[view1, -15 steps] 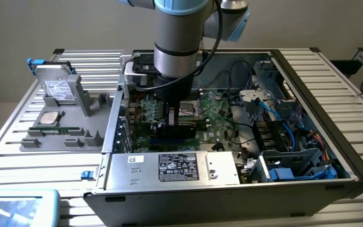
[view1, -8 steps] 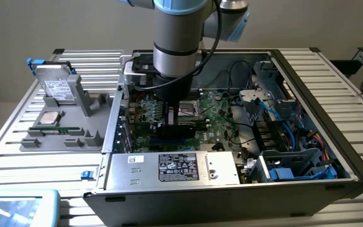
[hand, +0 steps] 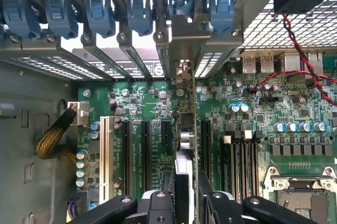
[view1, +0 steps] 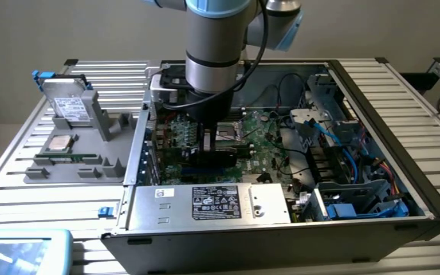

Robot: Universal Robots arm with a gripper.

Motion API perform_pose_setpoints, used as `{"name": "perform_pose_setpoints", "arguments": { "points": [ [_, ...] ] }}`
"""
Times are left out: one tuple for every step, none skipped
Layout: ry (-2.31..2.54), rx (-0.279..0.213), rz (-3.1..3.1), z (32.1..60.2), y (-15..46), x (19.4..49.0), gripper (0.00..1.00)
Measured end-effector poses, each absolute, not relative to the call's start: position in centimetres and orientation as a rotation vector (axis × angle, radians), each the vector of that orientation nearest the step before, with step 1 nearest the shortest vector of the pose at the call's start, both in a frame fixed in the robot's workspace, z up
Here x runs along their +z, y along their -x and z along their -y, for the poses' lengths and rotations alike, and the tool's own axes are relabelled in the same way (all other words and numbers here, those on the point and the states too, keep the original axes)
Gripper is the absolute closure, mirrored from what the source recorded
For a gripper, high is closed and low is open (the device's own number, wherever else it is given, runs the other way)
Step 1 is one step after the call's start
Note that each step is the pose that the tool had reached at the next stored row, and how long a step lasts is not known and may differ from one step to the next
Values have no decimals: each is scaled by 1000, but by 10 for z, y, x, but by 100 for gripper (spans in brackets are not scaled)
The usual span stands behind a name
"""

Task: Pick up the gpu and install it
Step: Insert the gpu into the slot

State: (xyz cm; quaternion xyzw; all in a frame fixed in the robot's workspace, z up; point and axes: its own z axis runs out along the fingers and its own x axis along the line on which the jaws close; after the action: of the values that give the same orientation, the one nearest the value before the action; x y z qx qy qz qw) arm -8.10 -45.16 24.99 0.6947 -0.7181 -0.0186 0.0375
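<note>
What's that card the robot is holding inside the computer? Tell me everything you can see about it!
The gpu is a small flat card, black on the face seen in the exterior view. It stands upright on its thin edge over the green motherboard, lined up with the long slots. The hand grips it from both sides. Its shiny metal end plate reaches the back wall of the computer case. Whether it is pushed fully into a slot cannot be told.

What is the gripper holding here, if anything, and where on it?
The gripper holds the gpu, seen edge-on, by its upper edge, near the middle of its length.
</note>
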Motion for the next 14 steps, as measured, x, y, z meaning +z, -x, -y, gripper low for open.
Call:
{"name": "perform_pose_setpoints", "arguments": {
  "points": [
    [-2132,-57,2204,452,81,249,72],
    [-2132,-57,2204,452,81,249,72],
    [-2132,-57,2203,452,81,249,72],
    [-2132,-57,2203,452,81,249,72],
    [-2132,-57,2203,452,81,249,72],
    [-2132,-57,2203,452,81,249,72],
    [-2132,-57,2203,452,81,249,72],
    [-2132,-57,2204,452,81,249,72],
    [-2132,-57,2204,452,81,249,72],
    [-2132,-57,2204,452,81,249,72],
    [-2132,-57,2204,452,82,249,72],
    [-2132,-57,2204,452,82,248,72],
    [-2132,-57,2203,452,82,249,72],
    [-2132,-57,2203,452,82,248,72]
  ]
}}
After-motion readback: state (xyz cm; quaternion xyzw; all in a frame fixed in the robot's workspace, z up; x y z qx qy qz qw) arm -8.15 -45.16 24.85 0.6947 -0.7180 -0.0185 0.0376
